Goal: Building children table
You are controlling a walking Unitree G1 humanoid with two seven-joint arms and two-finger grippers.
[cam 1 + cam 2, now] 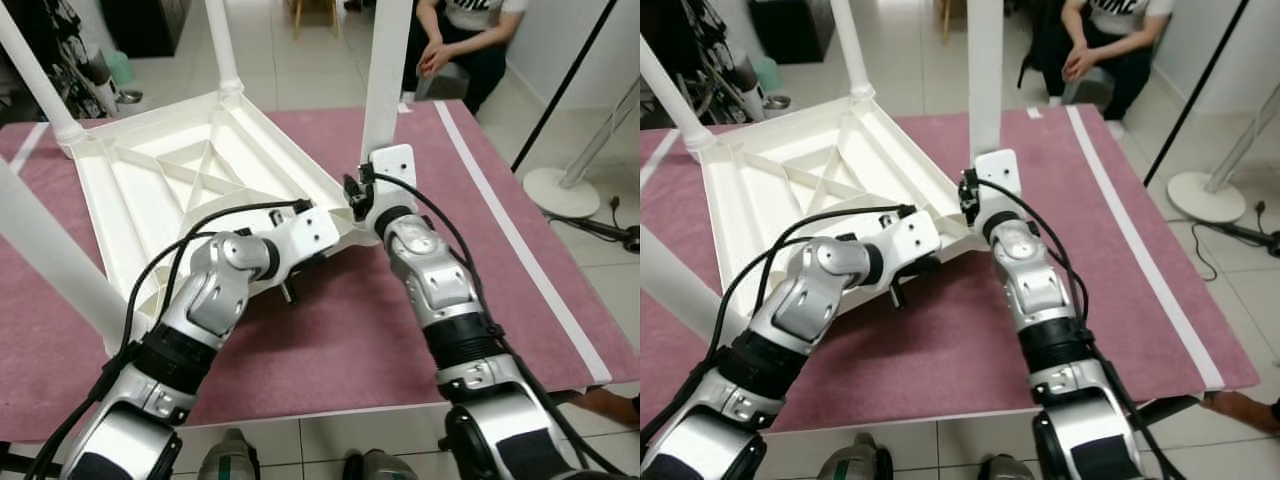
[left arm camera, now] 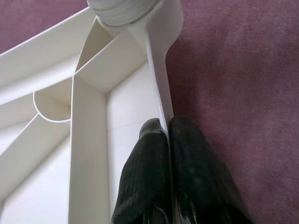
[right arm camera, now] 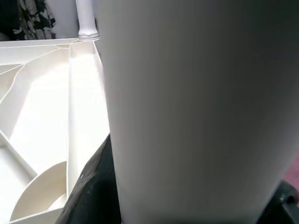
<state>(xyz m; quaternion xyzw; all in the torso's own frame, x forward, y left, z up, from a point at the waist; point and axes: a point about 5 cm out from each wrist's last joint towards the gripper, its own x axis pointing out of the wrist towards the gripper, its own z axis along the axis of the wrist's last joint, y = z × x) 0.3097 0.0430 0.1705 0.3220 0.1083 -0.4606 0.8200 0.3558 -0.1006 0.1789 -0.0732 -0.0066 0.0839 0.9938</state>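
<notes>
Two black fingers (image 2: 159, 182) of the left gripper (image 2: 167, 126), closest to the lens in the left wrist view, are pressed together on the thin rim of the table top (image 1: 190, 185), one finger inside the rim and one outside it against the mauve mat (image 1: 340, 340). From the head views these fingertips are hidden behind the gripper's own white housing and the silver left arm (image 1: 215, 290), so only the wrist view shows the clamp. White, ribbed and upside down, the table top lies on the mat with its underside facing up; its near edge is covered by both arms.

At the near right corner, the right gripper (image 1: 362, 195) meets an upright white leg (image 1: 387, 70). In the right wrist view the leg (image 3: 196, 112) is a blurred pale column very close to the lens, with dark finger shapes at either side of its base, so the gripper appears closed around the leg, though the fingertips themselves cannot be made out. The leg's top is cut off by the frame edge.

Three more legs stand in the other corners: one at the far right (image 1: 222, 45), one at the far left (image 1: 35, 75) and one at the near left (image 1: 50, 255), all cropped at the top or side.

Beyond the mat, a seated person (image 1: 460, 45) is visible from the chest down, hands clasped. A white fan base (image 1: 560, 190) stands on the tiled floor (image 1: 300, 70) to the right.
</notes>
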